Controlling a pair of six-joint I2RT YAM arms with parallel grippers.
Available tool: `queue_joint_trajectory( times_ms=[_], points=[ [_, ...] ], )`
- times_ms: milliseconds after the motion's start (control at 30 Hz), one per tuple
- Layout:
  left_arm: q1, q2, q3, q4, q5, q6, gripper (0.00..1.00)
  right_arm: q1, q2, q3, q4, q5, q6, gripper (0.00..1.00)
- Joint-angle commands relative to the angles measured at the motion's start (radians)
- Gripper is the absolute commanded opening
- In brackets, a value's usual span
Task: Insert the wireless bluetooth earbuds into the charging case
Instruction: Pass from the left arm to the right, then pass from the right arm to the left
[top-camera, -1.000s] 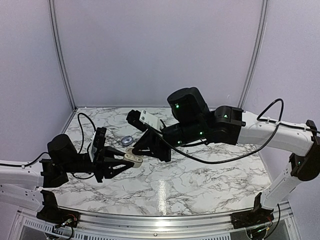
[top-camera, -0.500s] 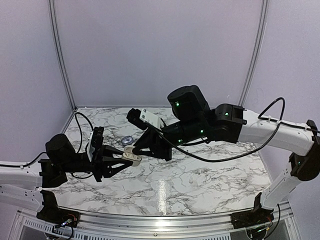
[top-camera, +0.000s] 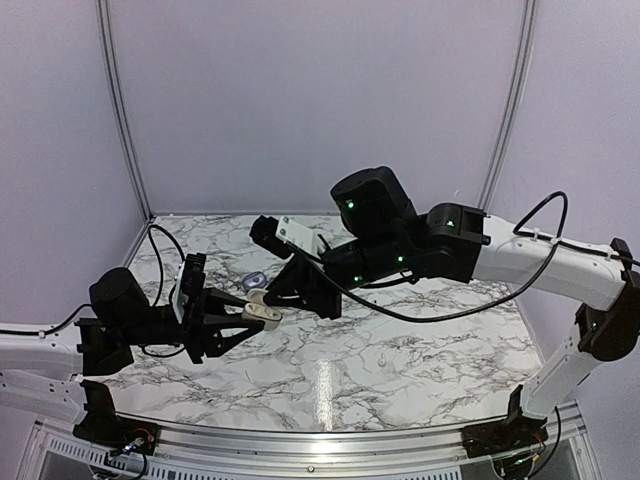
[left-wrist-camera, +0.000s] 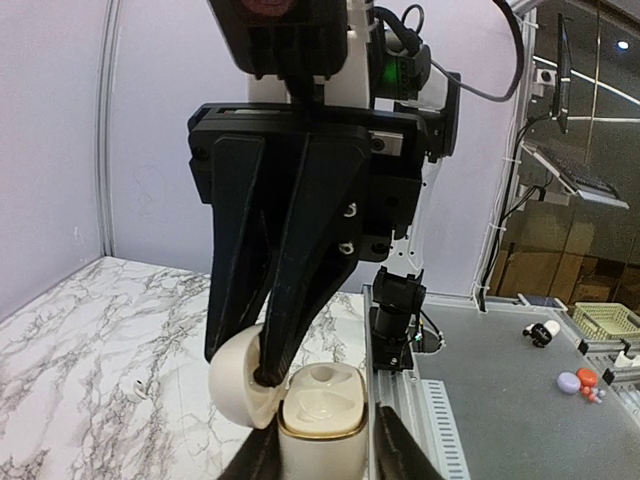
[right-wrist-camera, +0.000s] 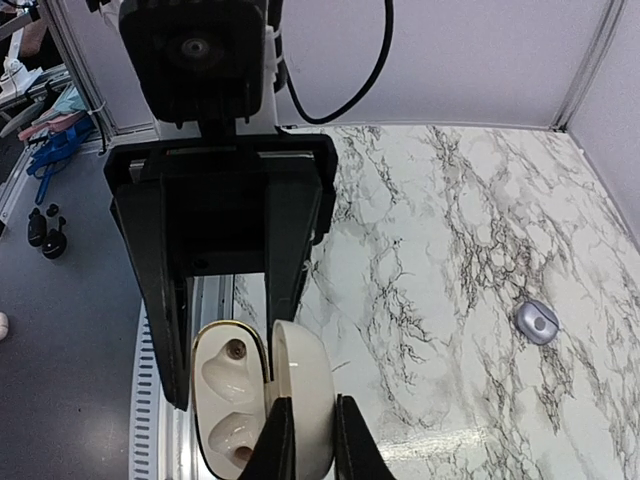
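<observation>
So the left gripper (left-wrist-camera: 325, 458) opens around the charging case (left-wrist-camera: 320, 400) aloft while the right gripper (right-wrist-camera: 312, 420) pinches its lid (right-wrist-camera: 300, 370) open, yet both wells (right-wrist-camera: 235, 355) look empty and what looks like an earbud (right-wrist-camera: 537, 322) lies apart on the marble table (right-wrist-camera: 450, 230), nothing inserted yet.

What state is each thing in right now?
charging case: open, held in the air.
case lid: flipped back, pinched at its edge.
left gripper: partly open around the charging case.
right gripper: shut on the case lid.
earbud: lying loose on the table.
</observation>
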Motion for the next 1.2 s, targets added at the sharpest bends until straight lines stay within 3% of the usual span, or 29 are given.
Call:
queue_joint_trajectory(
  times_ms=[0,367,667,900,1167],
  points=[
    [-0.005,-0.028,0.004,0.0,-0.034,0.009,0.39,-0.002,-0.014,0.044,0.017,0.031,-0.014,0.0],
    [-0.005,0.0,0.012,-0.007,0.003,0.016,0.47,0.002,-0.014,0.065,0.009,0.012,-0.04,0.0],
    [-0.005,0.009,0.02,-0.008,0.02,0.028,0.39,0.003,0.004,0.078,-0.008,-0.01,-0.051,0.0],
    [-0.005,0.001,0.027,-0.008,0.023,0.027,0.43,0.007,0.015,0.081,-0.025,-0.02,-0.059,0.0],
    [-0.005,0.013,0.037,-0.008,0.029,0.024,0.4,0.011,0.018,0.079,-0.033,-0.016,-0.06,0.0]
  ],
)
